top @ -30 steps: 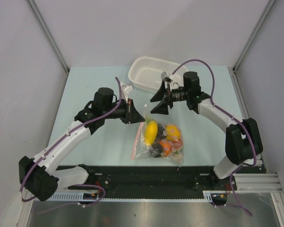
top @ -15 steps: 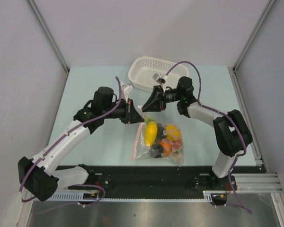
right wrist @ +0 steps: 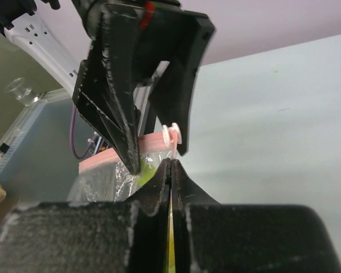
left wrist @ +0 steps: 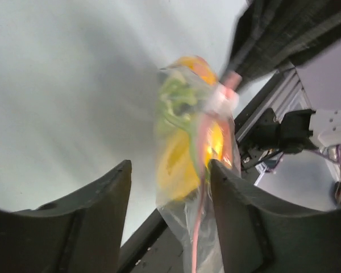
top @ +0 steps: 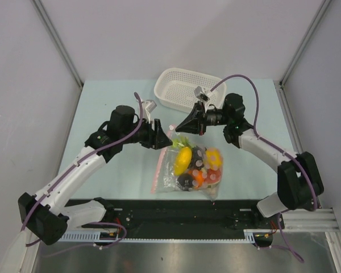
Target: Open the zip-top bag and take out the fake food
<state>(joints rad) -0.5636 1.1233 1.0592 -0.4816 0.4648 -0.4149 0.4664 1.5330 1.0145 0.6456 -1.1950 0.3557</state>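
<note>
The clear zip-top bag [top: 184,170] lies on the pale table between the arms, its far end raised. Inside it are a yellow lemon [top: 183,161], an orange [top: 213,158] and a dark round fruit [top: 186,181] of the fake food. My right gripper [top: 179,128] is shut on the bag's top corner, just under the white slider [right wrist: 171,134] on the pink zip strip [right wrist: 131,151]. In its own view this gripper [right wrist: 171,162] has its jaws pressed together. My left gripper [top: 166,139] is open. The bag [left wrist: 187,142] hangs between its fingers, the pink strip [left wrist: 200,170] against the right one.
A white perforated basket [top: 169,94] stands at the back of the table, just behind the right gripper. A black rail [top: 176,213] runs along the near edge below the bag. Grey walls close in the table on both sides.
My right gripper came in from the right and shut on the bag's top corner. My left gripper, shut a second ago, has opened. The bag's far end has lifted and shifted slightly right.
</note>
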